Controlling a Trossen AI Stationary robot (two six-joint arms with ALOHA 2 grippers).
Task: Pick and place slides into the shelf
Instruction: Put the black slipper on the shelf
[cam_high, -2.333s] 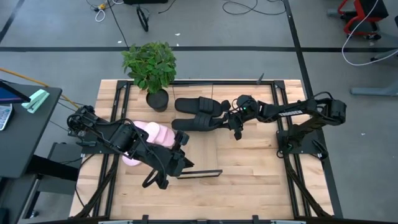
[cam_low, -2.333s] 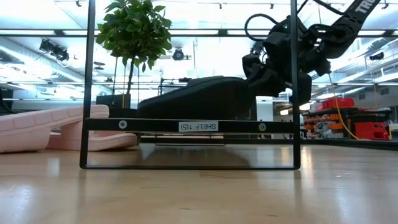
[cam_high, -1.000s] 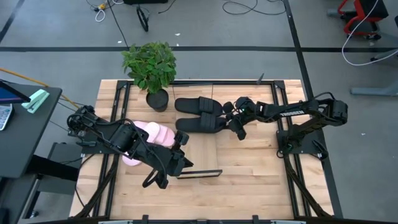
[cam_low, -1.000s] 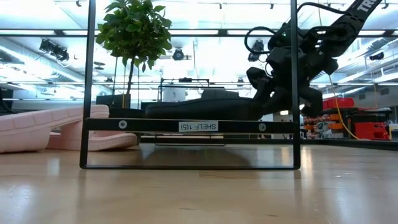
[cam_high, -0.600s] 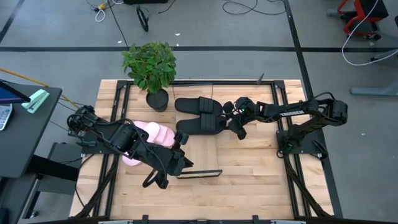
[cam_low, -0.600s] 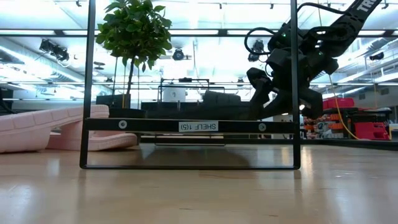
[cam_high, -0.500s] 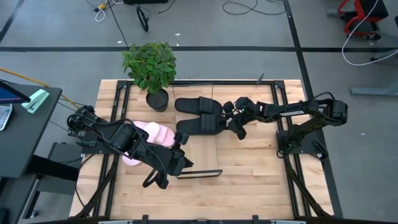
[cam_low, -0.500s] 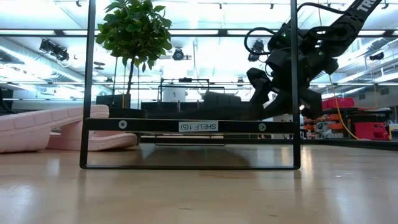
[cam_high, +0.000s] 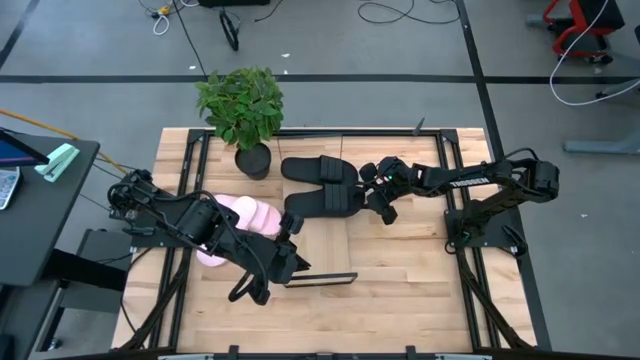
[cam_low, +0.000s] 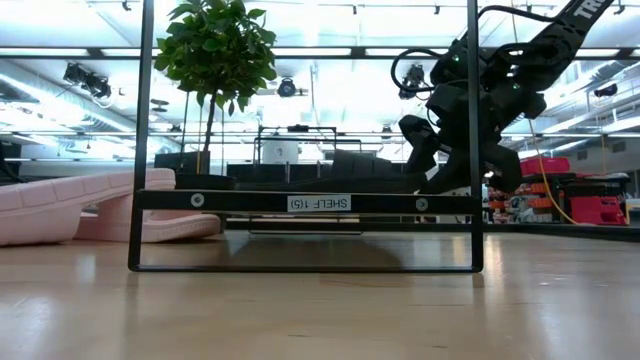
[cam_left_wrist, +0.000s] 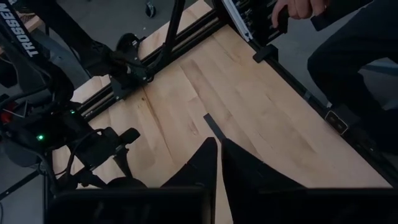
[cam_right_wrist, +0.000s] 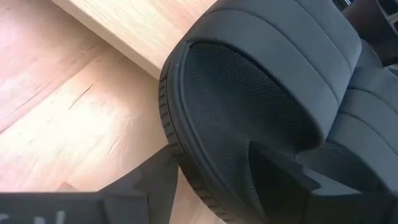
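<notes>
One black slide (cam_high: 320, 200) lies flat across the far end of the shelf (cam_high: 320, 279), on its pale board (cam_right_wrist: 143, 37). The slide's right end reaches past the board's edge. My right gripper (cam_high: 370, 194) is open at that end. A second black slide (cam_high: 320, 168) rests on the shelf board just beyond the first one. The pink slides (cam_high: 245, 215) lie to the left and are partly hidden by my left arm. My left gripper (cam_high: 296, 262) is shut, holds nothing, and hangs high above the shelf's near end. My right gripper has its fingers on either side of the slide's right end (cam_right_wrist: 186, 118), slanting down from the table's right. One finger (cam_right_wrist: 280, 174) is over the footbed and the other (cam_right_wrist: 149, 183) is outside the sole's rim. I cannot tell whether either one touches.
A potted plant (cam_high: 242, 110) stands at the far left of the table, next to the black slides. A person's hand (cam_left_wrist: 298, 7) is at the table's edge, beyond the black frame rail (cam_left_wrist: 249, 31). Bare wood lies near and to the right of the shelf.
My right gripper has opened at the black slide's right end and moved lower. The slide's raised part has sunk, and it now lies flat on the shelf board.
</notes>
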